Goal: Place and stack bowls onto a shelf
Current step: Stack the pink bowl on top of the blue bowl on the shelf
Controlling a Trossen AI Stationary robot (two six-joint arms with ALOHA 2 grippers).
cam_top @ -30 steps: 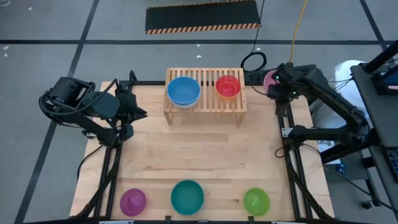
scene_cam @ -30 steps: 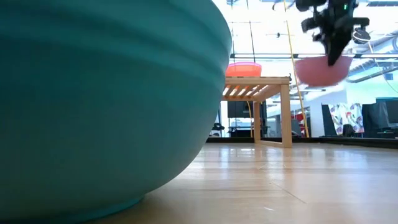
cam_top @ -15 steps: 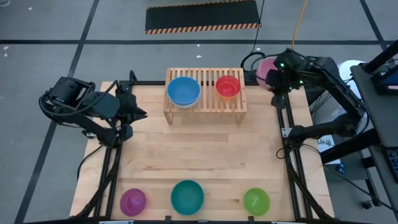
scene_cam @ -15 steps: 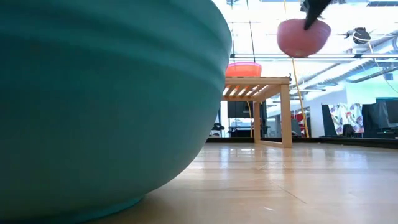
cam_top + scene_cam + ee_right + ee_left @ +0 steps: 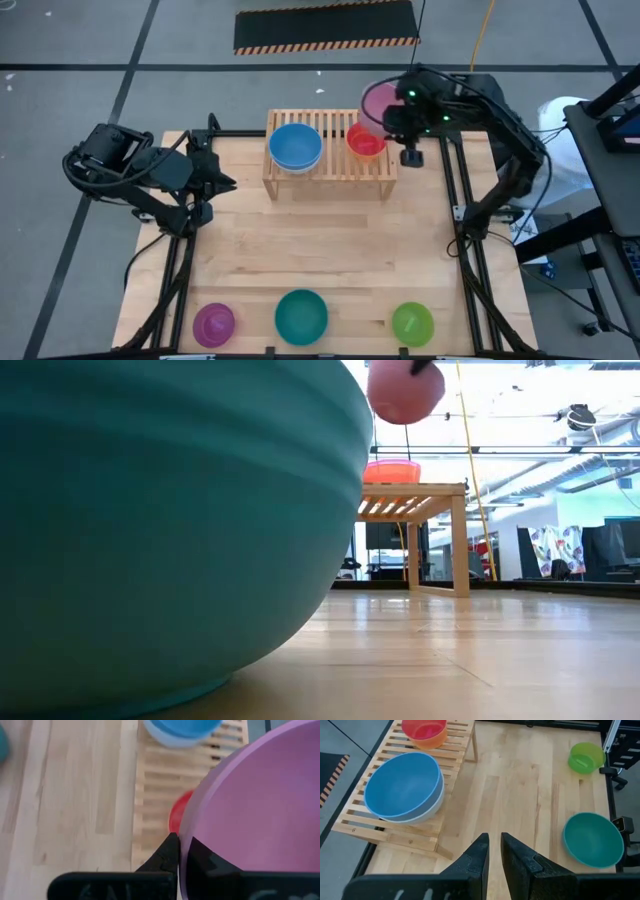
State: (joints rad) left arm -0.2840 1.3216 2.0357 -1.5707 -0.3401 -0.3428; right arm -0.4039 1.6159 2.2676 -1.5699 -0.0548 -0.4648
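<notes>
Here we see the right tool [image 5: 392, 112] clenched on the rim of a pink bowl [image 5: 378, 103], holding it in the air above the right end of the shelf [image 5: 330, 166], which stands at the far middle of the bench [image 5: 330, 250]. From bench level the pink bowl [image 5: 405, 390] hangs well clear of the red bowl [image 5: 391, 470] on the rack top. In the right wrist view the two dark fingers [image 5: 172, 851] pinch the pink rim, with the red bowl [image 5: 175, 817] showing just past it on the slats.

On the shelf's left half sits a blue bowl [image 5: 295, 146]; the left wrist view shows it nested in a paler bowl [image 5: 427, 810] beneath. The red bowl [image 5: 366, 138] sits on the right half.

Along the near edge of the bench stand a purple bowl [image 5: 214, 322], a teal bowl [image 5: 301, 316] and a green bowl [image 5: 412, 322], well apart from one another.

The left tool [image 5: 222, 181] waits at the left side of the bench, its fingers [image 5: 482, 855] set slightly apart and grasping nothing.
</notes>
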